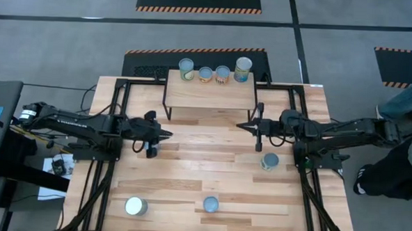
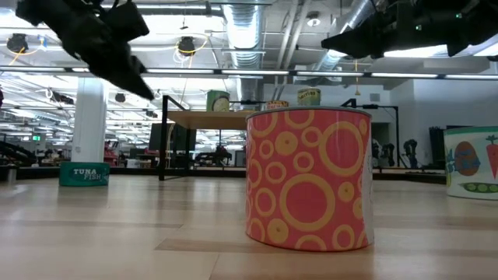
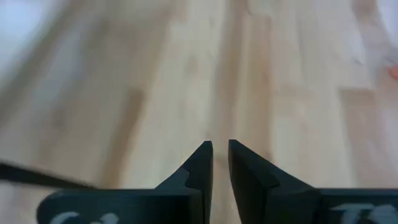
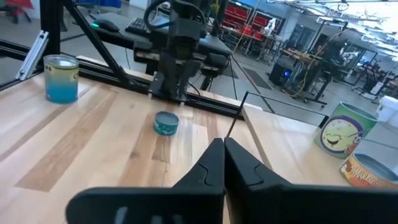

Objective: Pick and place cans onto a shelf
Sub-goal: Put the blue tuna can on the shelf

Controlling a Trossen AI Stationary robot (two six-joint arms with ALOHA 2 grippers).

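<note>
The light-wood shelf stands at the table's far middle. Several cans stand along its far edge, among them a tall one and a yellow-green one. On the table stand an orange can with yellow rings near the front edge, a blue can at the front left, a vegetable-label can at the right, and a low teal tuna can at the left. My left gripper hovers shut and empty above the table, beside the tuna can. My right gripper hovers shut and empty just in front of the shelf.
Black metal frames run along the table's left and right sides. Bare tabletop lies between the two grippers. A person's legs show beyond the table's right edge.
</note>
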